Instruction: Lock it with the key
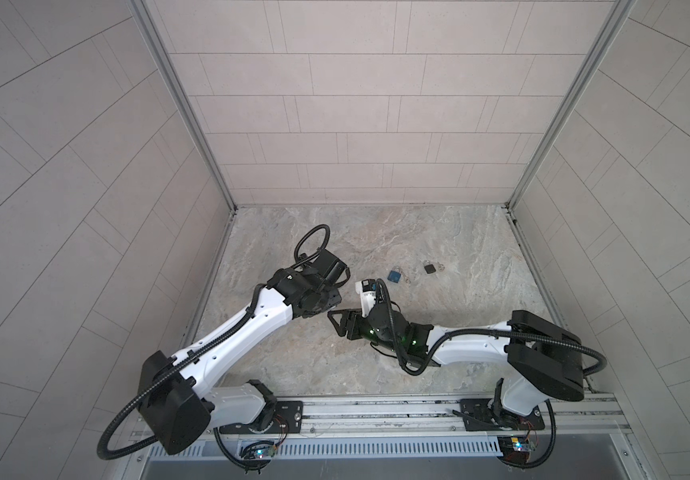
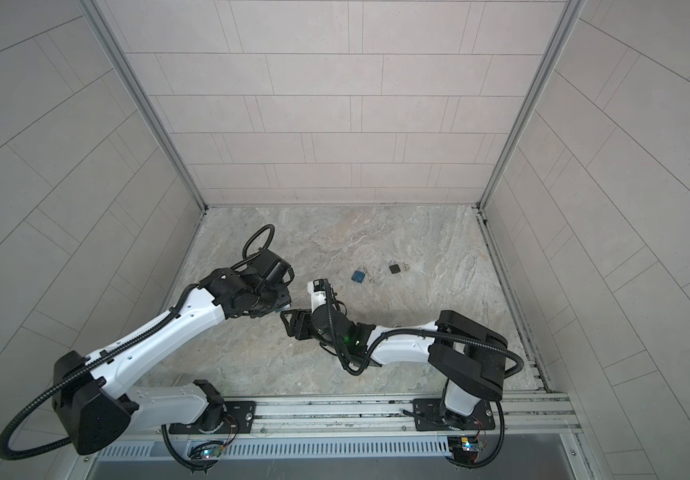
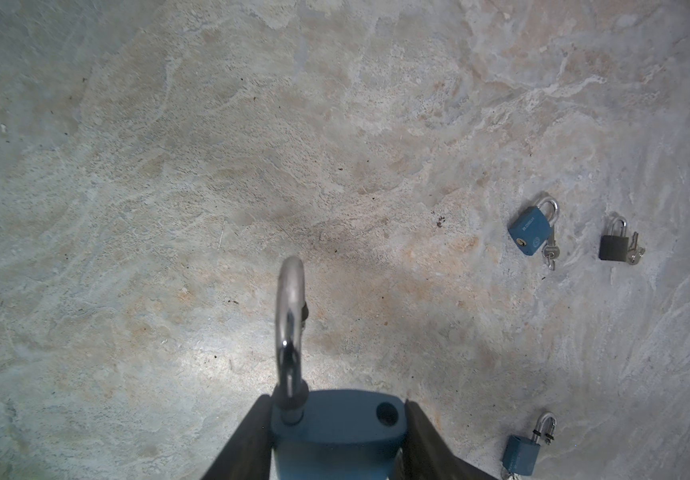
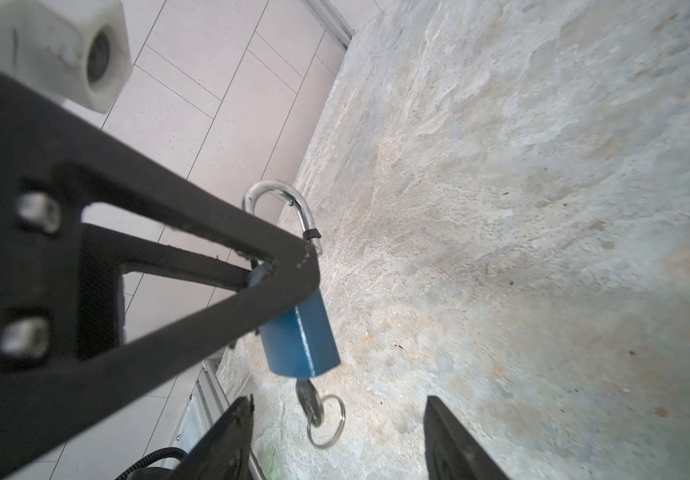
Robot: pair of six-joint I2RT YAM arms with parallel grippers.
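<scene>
While left claw [image 3: 337, 419] clamps the padlock [image 4: 299, 338], right claw [image 4: 339, 401] gapes at its key [image 4: 309, 402].

Key [image 4: 309, 402] in blue padlock [image 4: 299, 336], shackle [image 4: 272, 185] open

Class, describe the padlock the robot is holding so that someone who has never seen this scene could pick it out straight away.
Start at the marble tabletop and find the left arm's jaws, near where the two arms meet. They clamp a blue padlock by its body. Unlike the loose blue padlock and black padlock lying flat, it is lifted, key in its base.
</scene>
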